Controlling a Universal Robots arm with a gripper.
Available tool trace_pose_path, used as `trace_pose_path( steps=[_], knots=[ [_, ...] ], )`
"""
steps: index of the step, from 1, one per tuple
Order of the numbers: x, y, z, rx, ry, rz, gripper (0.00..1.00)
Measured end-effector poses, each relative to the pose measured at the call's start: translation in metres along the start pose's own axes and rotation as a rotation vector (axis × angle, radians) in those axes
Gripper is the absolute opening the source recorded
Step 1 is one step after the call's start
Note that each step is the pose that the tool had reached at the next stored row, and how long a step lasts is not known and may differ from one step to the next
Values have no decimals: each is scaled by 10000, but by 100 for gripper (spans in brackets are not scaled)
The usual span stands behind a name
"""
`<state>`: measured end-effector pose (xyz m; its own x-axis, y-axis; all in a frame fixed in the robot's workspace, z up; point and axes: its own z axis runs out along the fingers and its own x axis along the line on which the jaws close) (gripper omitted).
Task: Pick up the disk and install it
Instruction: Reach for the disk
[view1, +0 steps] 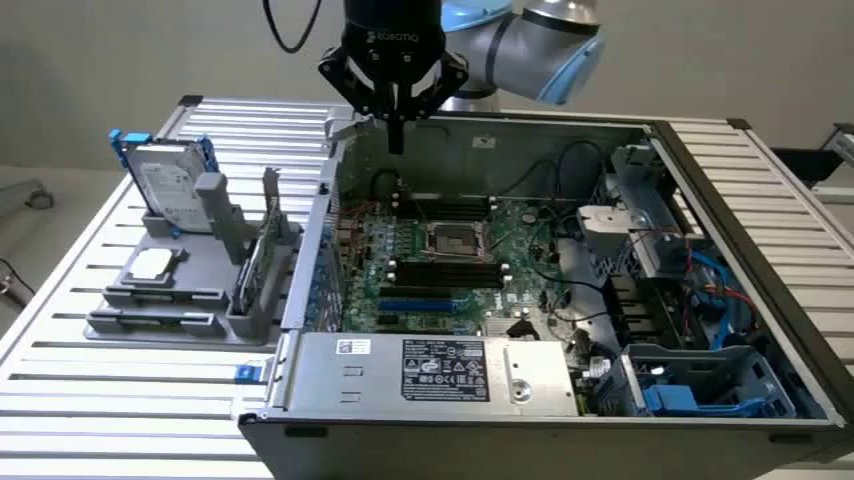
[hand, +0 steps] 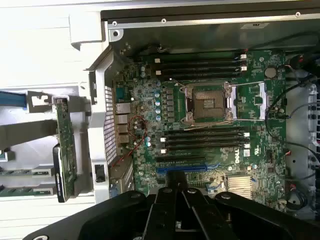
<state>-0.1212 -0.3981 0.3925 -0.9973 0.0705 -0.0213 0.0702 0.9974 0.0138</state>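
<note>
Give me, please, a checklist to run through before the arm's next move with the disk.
1. Empty gripper: ok, shut on nothing.
2. Jaws open for a grasp: not ok.
3. Placed at the disk: not ok, it hangs over the case.
4. Disk upright in holder, untouched: ok.
5. Case open: ok.
6. Room in blue cage: cannot tell.

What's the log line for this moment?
claw: shut, empty | position: above open computer case | disk: standing in grey holder, untouched
</note>
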Motion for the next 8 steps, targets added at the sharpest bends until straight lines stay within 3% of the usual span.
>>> trace_pose_path(
  steps=[8],
  knots=[
    [0, 1, 0, 36, -2, -1, 11]
  ],
)
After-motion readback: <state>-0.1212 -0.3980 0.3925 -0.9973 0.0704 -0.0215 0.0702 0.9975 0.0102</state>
